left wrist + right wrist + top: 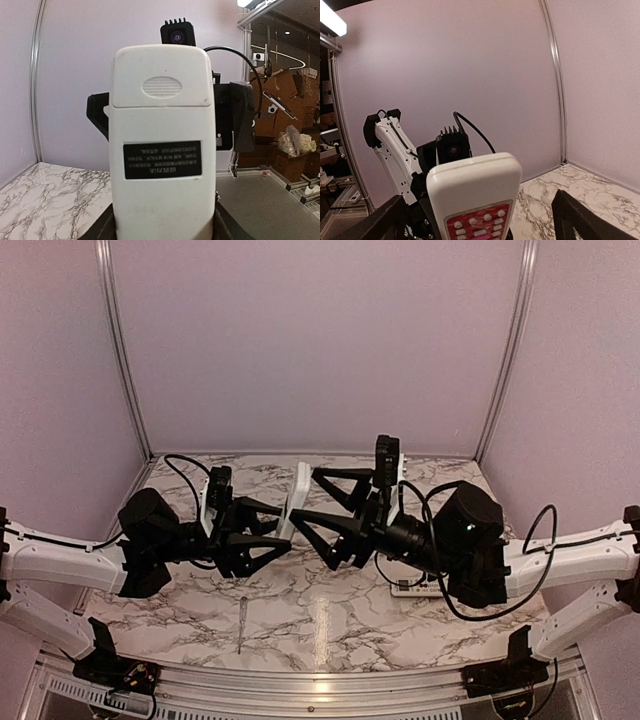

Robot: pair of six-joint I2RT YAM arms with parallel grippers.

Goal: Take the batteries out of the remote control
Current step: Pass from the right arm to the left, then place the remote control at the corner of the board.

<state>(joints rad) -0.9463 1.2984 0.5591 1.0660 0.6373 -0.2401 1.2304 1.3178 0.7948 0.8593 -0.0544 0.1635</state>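
Above the bench [200, 612], my left fingers [97, 231] grasp the remote control [162, 150]; my right fingers [580, 216] stand released either side. Its battery cover [161, 75] is closed and no batteries show, so I judge all unloading remains.

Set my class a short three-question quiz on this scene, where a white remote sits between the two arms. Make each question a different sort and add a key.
1. True or false: the battery cover is already off the remote.
2. The remote is: A. lying flat, untouched; B. held upright in the air by the left claw; C. clamped by the right claw alone.
3. Fill in: the right wrist camera sees the remote's ____ side.

Key: 1. False, the cover is in place. 2. B; the right claw stands open. 3. Button.
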